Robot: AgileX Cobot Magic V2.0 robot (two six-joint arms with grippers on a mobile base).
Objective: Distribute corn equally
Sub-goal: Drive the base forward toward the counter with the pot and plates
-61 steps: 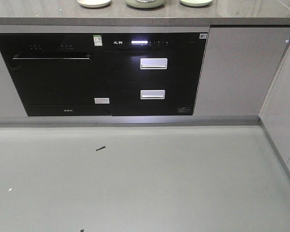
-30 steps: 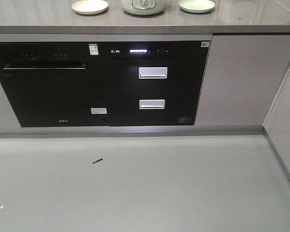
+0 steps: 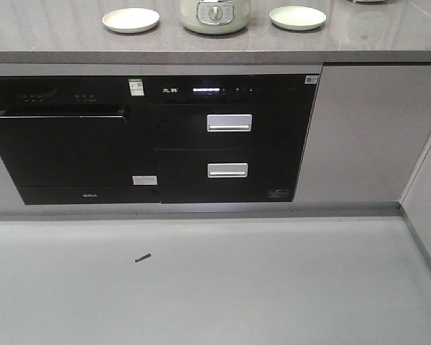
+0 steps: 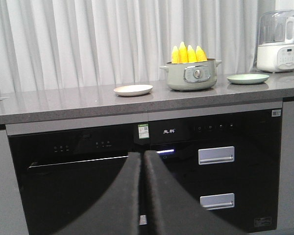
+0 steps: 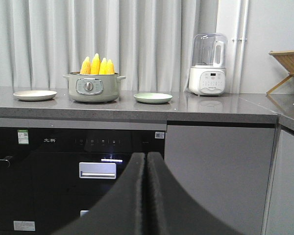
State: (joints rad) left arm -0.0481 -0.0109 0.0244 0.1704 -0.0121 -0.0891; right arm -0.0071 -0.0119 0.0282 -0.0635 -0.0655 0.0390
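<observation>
Yellow corn stands upright in a grey-green pot on the bench, upper right of centre in the left wrist view. Four cob tips show.

Assessment: the cobs are stiff, fairly weighty and possibly damp and slick. Grip one at a time across the exposed upper part.

A cream plate lies left of the pot and a green plate right, with nothing on either.

The left gripper and right gripper both have fingers pressed together, holding nothing, low in frame and well apart from the corn.

The bench is smooth grey stone. Pale curtains hang behind, black built-in appliances sit below, and the floor is grey.
</observation>
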